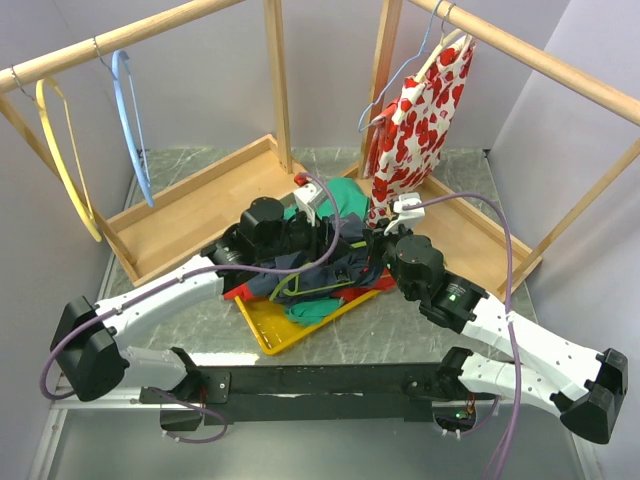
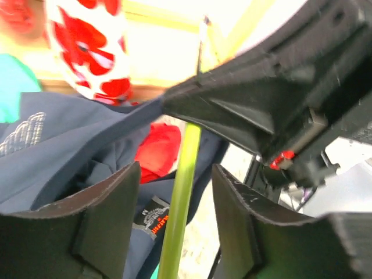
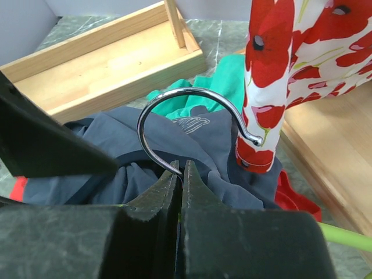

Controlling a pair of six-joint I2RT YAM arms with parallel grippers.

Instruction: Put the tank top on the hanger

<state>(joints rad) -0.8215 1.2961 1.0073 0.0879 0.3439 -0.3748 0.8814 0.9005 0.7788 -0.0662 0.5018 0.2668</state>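
My right gripper (image 3: 180,170) is pinched tight on the hanger (image 3: 192,96) at the stem of its metal hook, well above the yellow tray (image 1: 262,332) at mid-table, with the tank top (image 3: 104,139) bunched around it. My left gripper (image 2: 174,171) stands wide apart, the green hanger arm running between its fingers, gripping nothing. I judge the job roughly midway: I cannot tell whether either strap sits over an arm.

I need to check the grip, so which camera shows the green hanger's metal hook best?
Right wrist: the hook arcs whole above the shut right hand. Left wrist shows the green bar, but the hook only edge-on; top view hides it.
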